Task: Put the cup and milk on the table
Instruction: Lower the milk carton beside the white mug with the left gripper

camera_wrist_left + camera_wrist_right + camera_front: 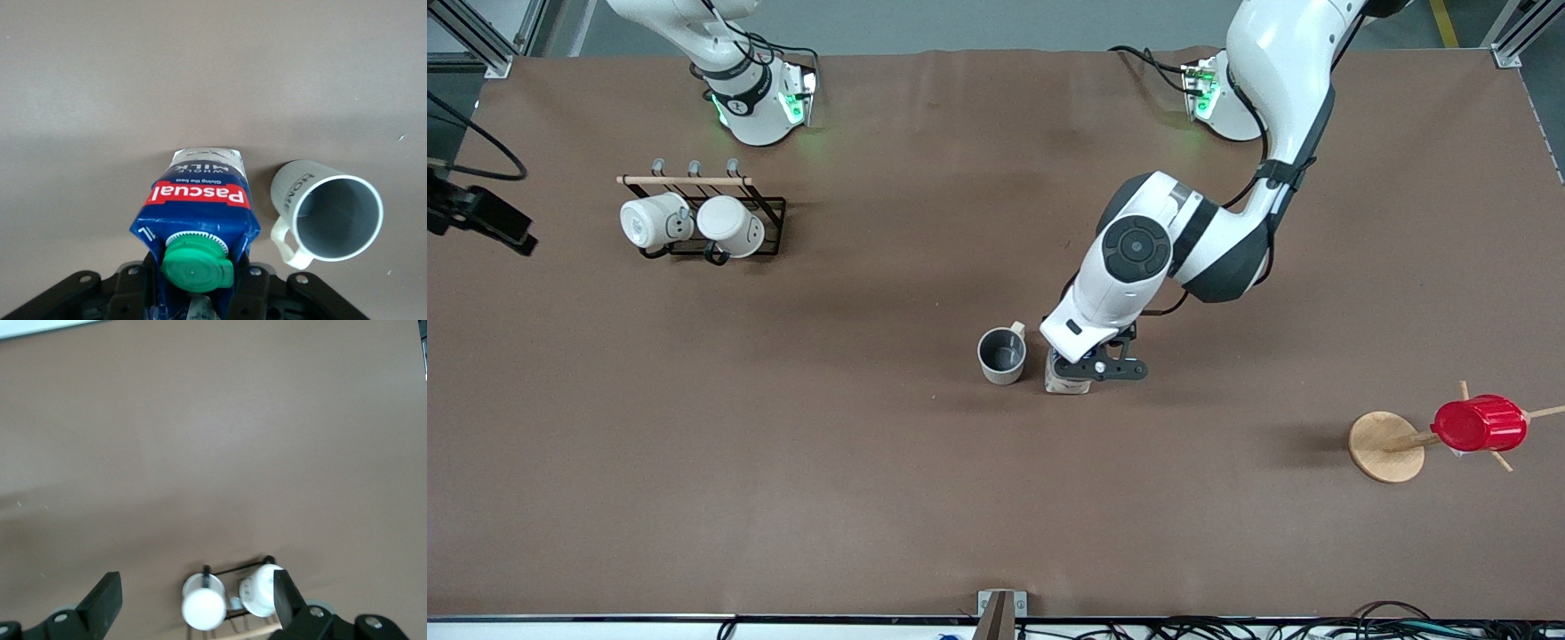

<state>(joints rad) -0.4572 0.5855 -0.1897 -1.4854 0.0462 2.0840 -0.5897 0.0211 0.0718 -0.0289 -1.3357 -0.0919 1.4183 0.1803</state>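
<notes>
The left gripper (1096, 366) is clamped on the milk (1067, 384), which stands beside the cup (1002, 355) near the middle of the table (871, 462).

The carton looks set down or nearly so, upright, on the side of the cup toward the left arm's end of the table; whether its base bears fully on the cloth cannot be told. To finish well, I judge the fingers should part only once the base sits flat, then lift straight up so the green cap is not caught and the carton does not tip into the cup. The carton's red band reads "Pascual", with "WHOLE MILK" on the white below; the cup's lettering begins "HOM". The right gripper (197, 603) is moving with its fingers spread, off to the side of the rack of white mugs (694, 222).
</notes>
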